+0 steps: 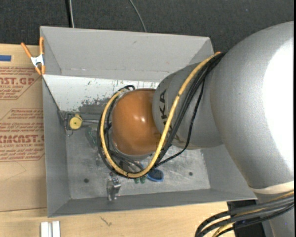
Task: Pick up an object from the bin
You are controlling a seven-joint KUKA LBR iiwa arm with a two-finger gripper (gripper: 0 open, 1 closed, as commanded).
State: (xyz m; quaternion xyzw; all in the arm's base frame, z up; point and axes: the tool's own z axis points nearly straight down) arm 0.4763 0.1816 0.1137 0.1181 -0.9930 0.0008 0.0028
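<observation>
Camera view: the arm point(197, 112), with its orange wrist cover point(133, 122), is low over the middle of the grey bin point(55, 177); whether the gripper is released or clenched cannot be told. A blue object point(156, 176) lies just beside the cable loop point(123, 169), and a small yellow round piece point(76, 122) lies well apart at the left.

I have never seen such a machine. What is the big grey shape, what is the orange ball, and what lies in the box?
The big grey shape is a robot arm, reaching in from the right. The one camera looks down from above. The orange dome is a cover on its wrist, and the yellow and black cables belong to it. Below stands a grey metal bin holding a small yellow round piece at the left and a small blue thing near the lower wall. Whether the arm holds anything, I cannot tell.
</observation>
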